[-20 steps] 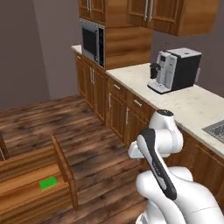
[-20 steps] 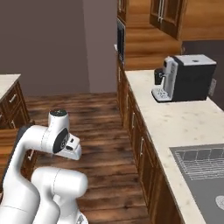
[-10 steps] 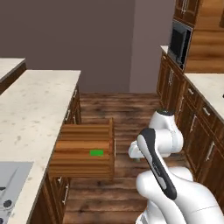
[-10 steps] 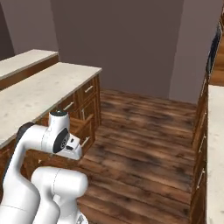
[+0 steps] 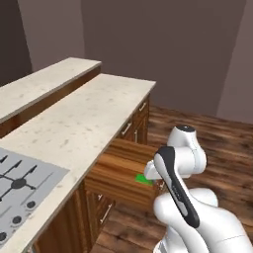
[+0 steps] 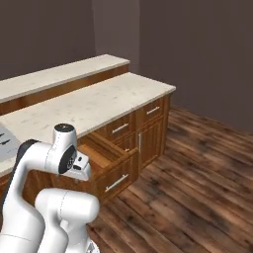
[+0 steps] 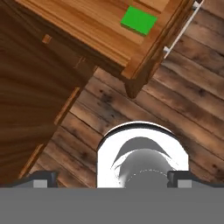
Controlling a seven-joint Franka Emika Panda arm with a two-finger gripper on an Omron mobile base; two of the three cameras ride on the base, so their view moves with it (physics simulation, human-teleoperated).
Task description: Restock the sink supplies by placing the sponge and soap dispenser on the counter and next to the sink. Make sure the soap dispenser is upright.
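Lying flat on the floor of an open wooden drawer [image 5: 121, 173], the green sponge [image 7: 138, 20] sits near the drawer's front panel, well apart from the gripper [image 7: 112, 178]. In the left base view the sponge [image 5: 144, 179] shows as a small green patch partly hidden behind the white arm [image 5: 180, 163]. The drawer is pulled out from the brown cabinets below the cream speckled counter [image 5: 84, 118], and a grey stovetop panel [image 5: 22, 185] is set into that counter toward the near left. In the right base view the same drawer [image 6: 106, 160] juts out beside the arm's elbow, with closed drawer fronts and a cabinet door further along under the counter [image 6: 94, 101]. A raised second ledge [image 6: 59, 74] of the same stone runs behind the counter. The gripper's two dark fingertips [image 7: 41, 178] stand wide apart at the bottom of the hand view, holding nothing, above the plank floor [image 7: 175, 100] in front of the drawer
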